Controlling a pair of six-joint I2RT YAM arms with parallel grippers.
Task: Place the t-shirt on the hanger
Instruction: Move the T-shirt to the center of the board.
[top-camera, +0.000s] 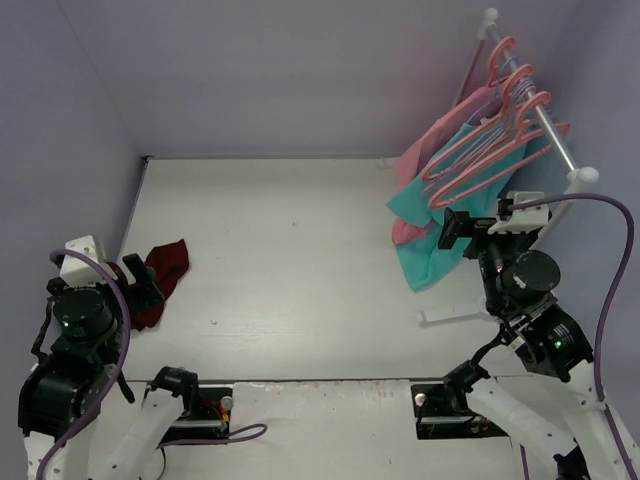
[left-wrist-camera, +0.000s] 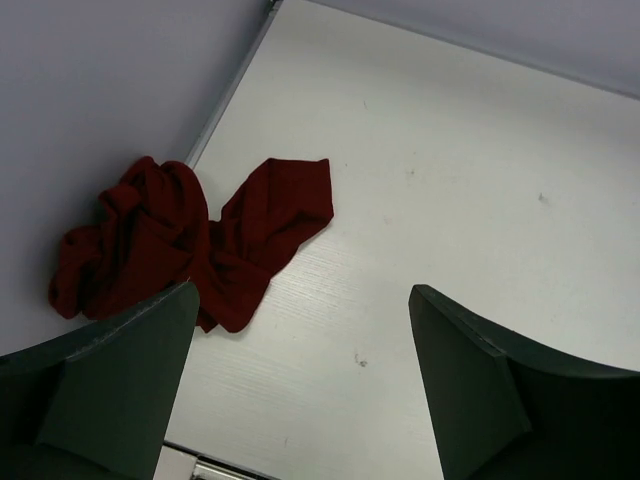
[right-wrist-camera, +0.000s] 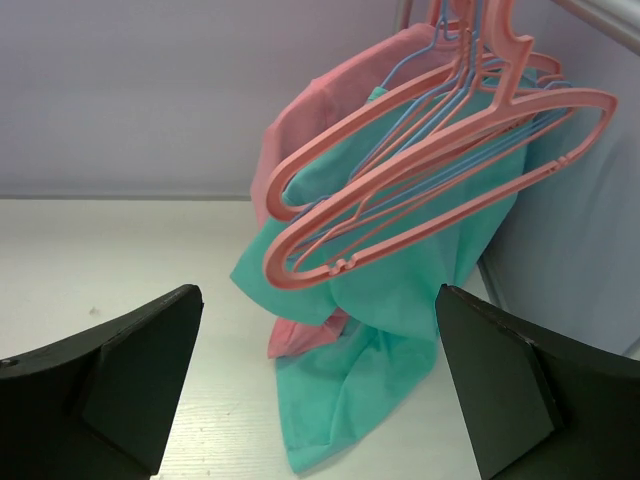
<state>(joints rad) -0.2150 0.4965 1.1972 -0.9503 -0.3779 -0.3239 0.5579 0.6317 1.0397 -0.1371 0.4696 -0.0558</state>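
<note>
ok, left gripper (left-wrist-camera: 302, 296) fingers spread wide, nothing between them. the t-shirt (left-wrist-camera: 190, 250) is a crumpled maroon heap on the table (left-wrist-camera: 450, 150) against the left wall, well below the fingertips, and one finger covers its near edge. right gripper (right-wrist-camera: 320, 290) is equally wide, empty, and faces the hanger (right-wrist-camera: 345, 267), clear of it. the hanger hangs among others over a teal garment (right-wrist-camera: 380, 340) and a pink garment (right-wrist-camera: 300, 150). only my top view shows the rail (top-camera: 545, 120) whole, with shirt and rack on opposite sides.
</note>
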